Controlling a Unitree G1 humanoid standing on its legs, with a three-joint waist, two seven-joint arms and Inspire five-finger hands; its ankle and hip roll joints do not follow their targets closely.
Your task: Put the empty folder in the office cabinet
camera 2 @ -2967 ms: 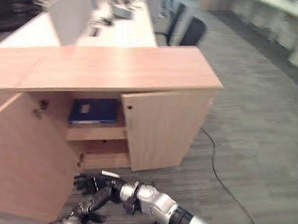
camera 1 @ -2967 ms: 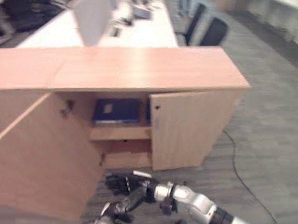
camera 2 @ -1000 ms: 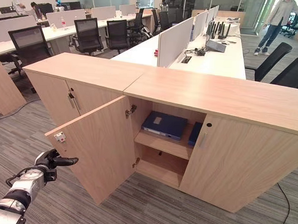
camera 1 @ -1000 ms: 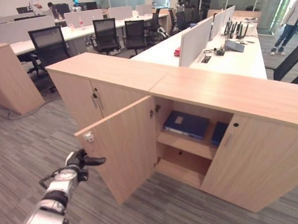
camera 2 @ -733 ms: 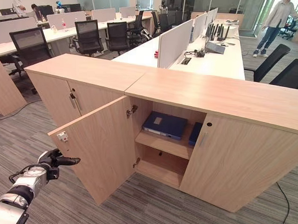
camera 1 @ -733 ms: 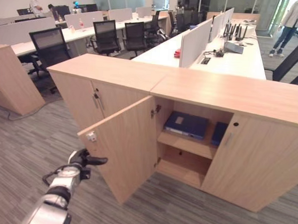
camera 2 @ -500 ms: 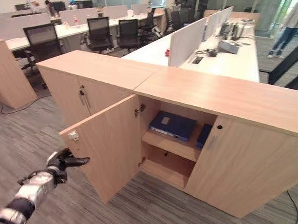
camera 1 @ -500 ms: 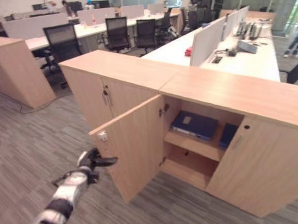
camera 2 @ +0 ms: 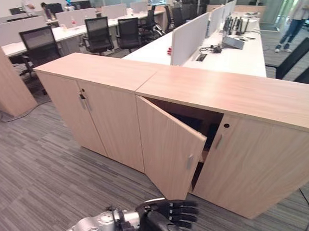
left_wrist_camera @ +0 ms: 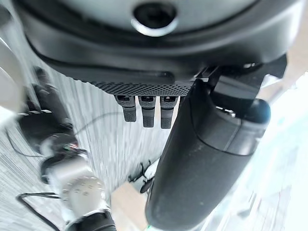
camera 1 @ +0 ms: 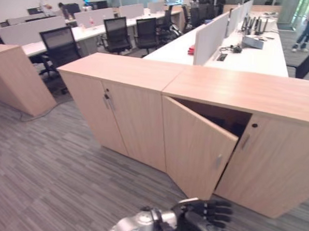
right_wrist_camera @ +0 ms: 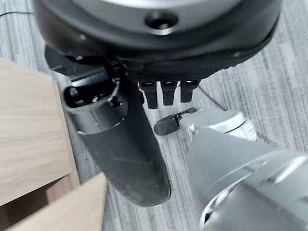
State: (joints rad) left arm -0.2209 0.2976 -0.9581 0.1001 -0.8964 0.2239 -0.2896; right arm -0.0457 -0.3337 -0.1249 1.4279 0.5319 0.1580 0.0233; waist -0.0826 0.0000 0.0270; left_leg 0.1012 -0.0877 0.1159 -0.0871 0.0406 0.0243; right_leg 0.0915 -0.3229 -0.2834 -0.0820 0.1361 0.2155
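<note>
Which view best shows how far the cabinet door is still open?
The right eye view: the cabinet door stands ajar, with a dark gap at its free edge. The left eye view shows the same, door. The right wrist view catches wood panels close up; which is the door, I cannot tell.

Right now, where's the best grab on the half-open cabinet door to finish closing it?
Probably no grab at all: push flat on the outer face of the half-open cabinet door, near its handle at the free edge, coming from the front. Left hand hangs open just below.

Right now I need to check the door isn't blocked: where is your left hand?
In the eye views the left hand is low in front of the half-open cabinet door, fingers straight, above the grey carpet.
</note>
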